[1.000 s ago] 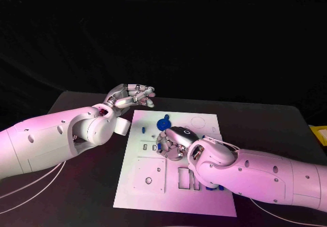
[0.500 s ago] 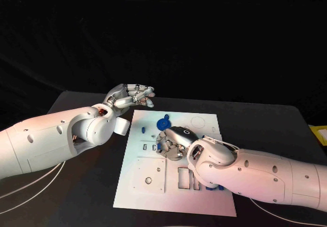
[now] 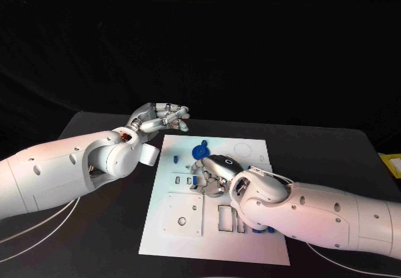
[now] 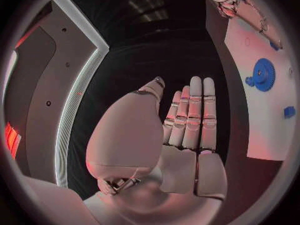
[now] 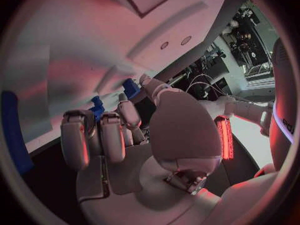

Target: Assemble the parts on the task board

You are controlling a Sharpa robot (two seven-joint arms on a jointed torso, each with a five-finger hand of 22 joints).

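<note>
Head view: my right hand (image 3: 213, 174) sits low on the task board (image 3: 251, 243), fingers curled over small blue parts (image 5: 114, 101); grip, I can't tell. My left hand (image 3: 159, 119) hovers empty, fingers loosely apart, beyond the board's far corner, blue gear (image 3: 201, 152) between my two hands.

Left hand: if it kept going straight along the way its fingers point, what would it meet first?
Probably the table top: the left hand points past the task board over bare black table; the way looks free, though depth is unclear.
</note>
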